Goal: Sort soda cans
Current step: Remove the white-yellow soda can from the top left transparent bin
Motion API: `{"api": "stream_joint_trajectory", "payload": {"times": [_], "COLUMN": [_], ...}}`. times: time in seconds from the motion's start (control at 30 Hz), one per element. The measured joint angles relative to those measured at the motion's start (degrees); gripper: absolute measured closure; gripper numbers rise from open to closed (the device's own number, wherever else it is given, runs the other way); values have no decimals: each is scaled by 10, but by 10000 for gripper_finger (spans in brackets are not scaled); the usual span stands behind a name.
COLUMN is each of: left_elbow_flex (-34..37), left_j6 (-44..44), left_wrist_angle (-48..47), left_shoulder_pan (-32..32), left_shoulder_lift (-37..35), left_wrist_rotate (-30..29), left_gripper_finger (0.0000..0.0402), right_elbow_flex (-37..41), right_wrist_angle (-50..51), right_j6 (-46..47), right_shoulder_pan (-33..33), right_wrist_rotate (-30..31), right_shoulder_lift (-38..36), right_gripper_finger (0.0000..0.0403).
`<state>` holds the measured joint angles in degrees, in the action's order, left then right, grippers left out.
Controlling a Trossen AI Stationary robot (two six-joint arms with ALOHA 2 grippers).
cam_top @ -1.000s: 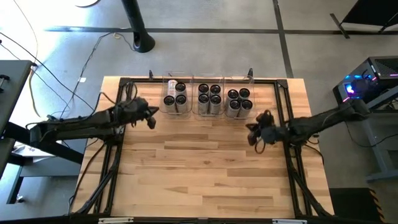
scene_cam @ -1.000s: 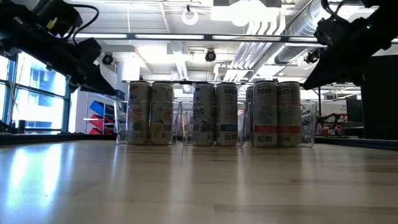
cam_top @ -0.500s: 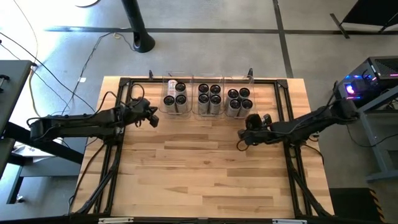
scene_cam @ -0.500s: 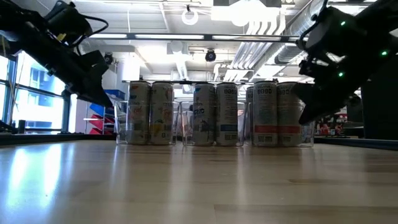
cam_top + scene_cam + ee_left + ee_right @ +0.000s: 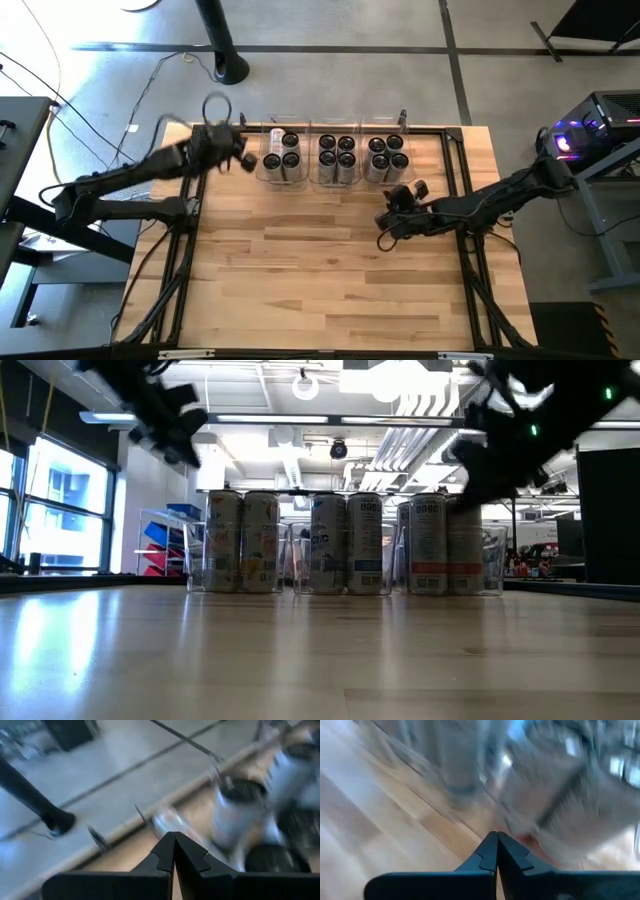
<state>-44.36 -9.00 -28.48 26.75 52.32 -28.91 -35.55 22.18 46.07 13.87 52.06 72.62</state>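
The soda cans [image 5: 335, 158] stand upright in three clear bins [image 5: 312, 128] at the upper middle of the high view: four cans in the left bin, four in the centre, four or five in the right, packed touching one another. In the low view they form one row across mid-frame. The rest of the wooden table [image 5: 320, 270] carries nothing else of the task.

The left gripper [image 5: 243, 160] hangs just left of the left bin, fingers pressed together, holding nothing. The right gripper [image 5: 386, 222] sits right of centre, just below the right bin, fingers likewise together and empty.

Handling judgement: the cans are rigid, smooth metal cylinders, probably slippery on the painted sides, and thin-walled enough to dent under hard squeeze. Weight cannot be told. Tight packing leaves little side access; the best hold appears to be across the upper wall just under the rim, taken from above
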Motion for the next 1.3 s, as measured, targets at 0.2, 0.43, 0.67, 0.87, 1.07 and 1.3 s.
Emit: {"api": "stream_joint_trajectory", "payload": {"times": [0.2, 0.43, 0.67, 0.87, 1.07, 1.3], "left_elbow_flex": [-177, -307, -363, -356, -355, -348], "left_j6": [107, 143, 183, 338, 466, 477], "left_wrist_angle": [-45, -120, -193, -248, -245, -186], "left_shoulder_pan": [110, 190, 217, 212, 195, 165], "left_shoulder_lift": [155, 341, 444, 435, 403, 399], "left_wrist_rotate": [157, 245, 274, 408, 469, 468], "left_gripper_finger": [376, 276, 187, 167, 166, 133], "right_elbow_flex": [-113, -138, -61, -28, -20, -20], "right_wrist_angle": [94, 206, 216, 216, 210, 178], "right_j6": [-2, 16, 31, 44, 54, 54], "right_shoulder_pan": [7, -30, -57, -60, -60, -60], "right_wrist_rotate": [-13, -47, -94, -106, -103, -103], "right_shoulder_lift": [0, -1, 0, 0, 0, 0], "right_gripper_finger": [403, 387, 309, 213, 159, 155]}}
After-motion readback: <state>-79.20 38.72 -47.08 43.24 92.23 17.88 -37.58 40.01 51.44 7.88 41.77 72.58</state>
